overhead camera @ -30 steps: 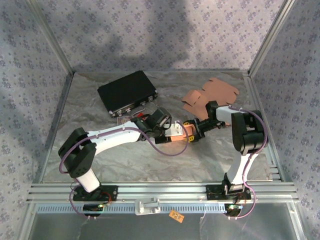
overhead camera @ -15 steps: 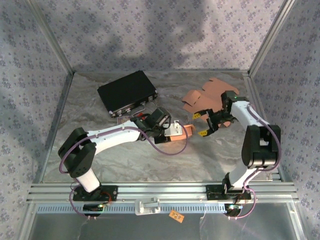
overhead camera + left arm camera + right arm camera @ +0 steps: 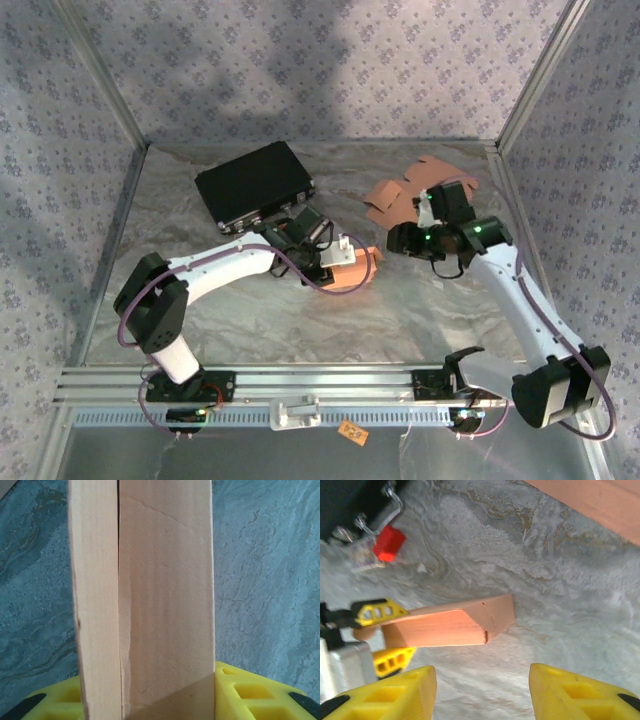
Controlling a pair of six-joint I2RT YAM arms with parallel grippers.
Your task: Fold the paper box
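The paper box (image 3: 357, 271) is a tan folded cardboard piece held just above the table mat. My left gripper (image 3: 333, 262) is shut on its left end. In the left wrist view the box (image 3: 150, 595) runs straight up from between the yellow fingers (image 3: 245, 692). My right gripper (image 3: 396, 240) hovers to the right of the box, apart from it, open and holding nothing. In the right wrist view the box (image 3: 455, 622) lies beyond the open right gripper (image 3: 482, 687), with the left gripper's yellow fingers (image 3: 377, 611) clamped on its far end.
Flat tan cardboard blanks (image 3: 425, 185) lie at the back right, with their edge (image 3: 600, 502) also in the right wrist view. A black case (image 3: 255, 185) sits at the back left, with a small red item (image 3: 388, 542) by it. Metal frame rails run along the table edges.
My right gripper has drawn back from the box's right end and risen, and its arm has swung out to the right. The left gripper keeps hold of the box and has shifted slightly.
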